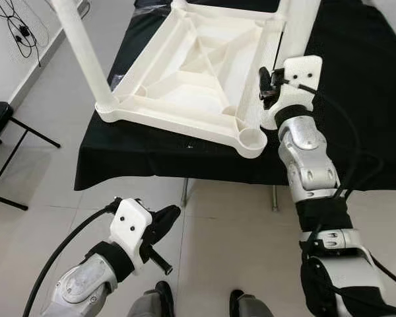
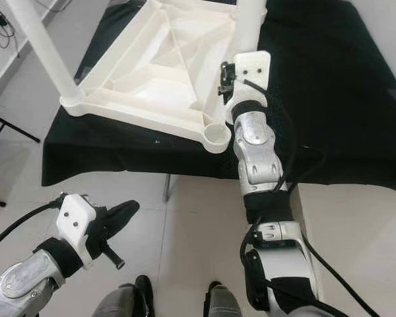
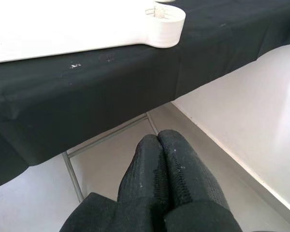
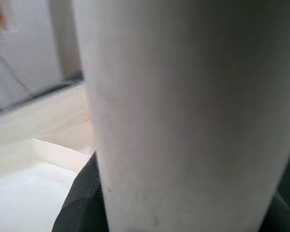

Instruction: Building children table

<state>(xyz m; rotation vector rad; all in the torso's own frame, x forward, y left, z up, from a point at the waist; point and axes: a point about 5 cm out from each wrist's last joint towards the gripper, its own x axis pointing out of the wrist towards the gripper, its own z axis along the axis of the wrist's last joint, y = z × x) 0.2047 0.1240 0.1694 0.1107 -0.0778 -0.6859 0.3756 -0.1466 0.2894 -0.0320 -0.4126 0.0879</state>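
Upside-down white plastic children's tabletop (image 1: 191, 72) lies on the black-draped counter (image 1: 356, 79) at twelve o'clock, right gripper (image 1: 277, 89) jaws clamped around its white cylindrical leg (image 1: 297, 30), left gripper (image 1: 160, 221) jaws closed, empty, at seven o'clock.

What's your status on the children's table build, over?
Right gripper shut on a white table leg. Left gripper shut, idle in front of the black-draped table. White tabletop upside down; near corner socket empty. Nothing in the way.
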